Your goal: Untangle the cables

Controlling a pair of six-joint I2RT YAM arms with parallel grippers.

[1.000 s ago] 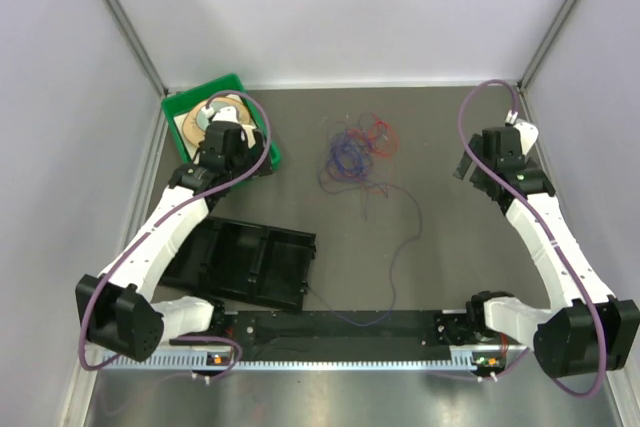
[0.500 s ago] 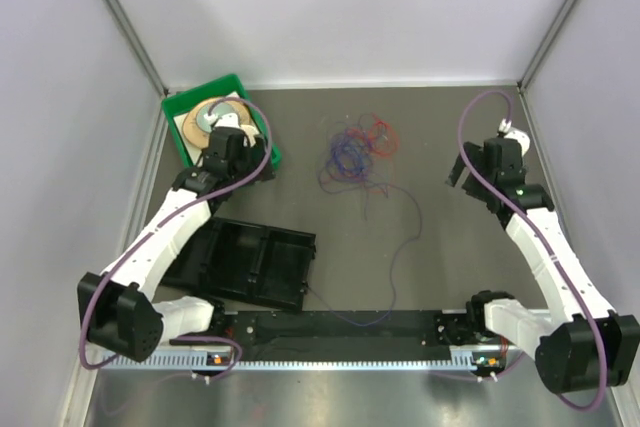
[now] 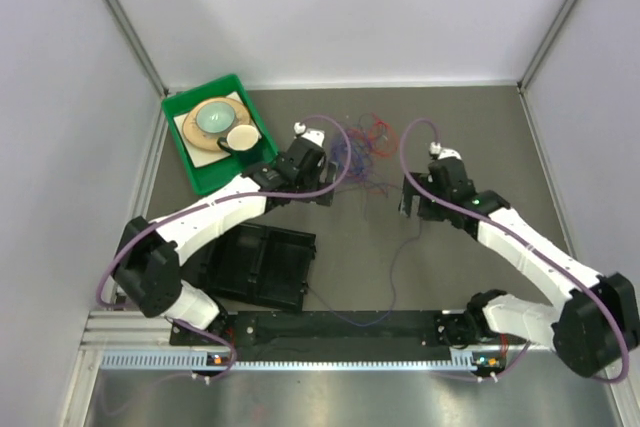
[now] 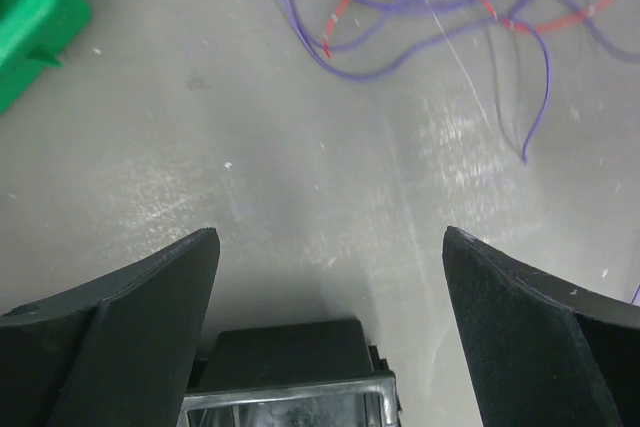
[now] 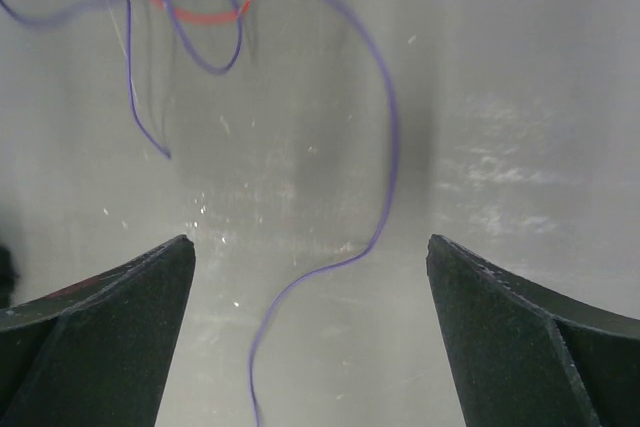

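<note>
The cables (image 3: 362, 147) lie as a loose tangle of thin purple, red and blue wires at the table's middle back. One long purple strand (image 3: 398, 265) trails from it toward the front. My left gripper (image 3: 322, 181) hovers at the tangle's left edge, open and holding nothing. In the left wrist view the purple and red loops (image 4: 440, 7) lie ahead of the left gripper (image 4: 330, 237). My right gripper (image 3: 410, 199) hangs just right of the tangle, also open. The trailing purple strand (image 5: 330, 265) runs on the table between the spread fingers of the right gripper (image 5: 308, 242), untouched.
A green bin (image 3: 262, 152) holding a round plate and bowl stands at the back left, close behind my left arm. A black compartment tray (image 3: 250, 262) lies at the front left. A long black bar (image 3: 340, 325) runs along the near edge. Grey walls close in both sides.
Both arms have swung inward to the tangle: the left from over the green bin, the right from beside the right wall. Both grippers stayed open. The cables have not moved.
</note>
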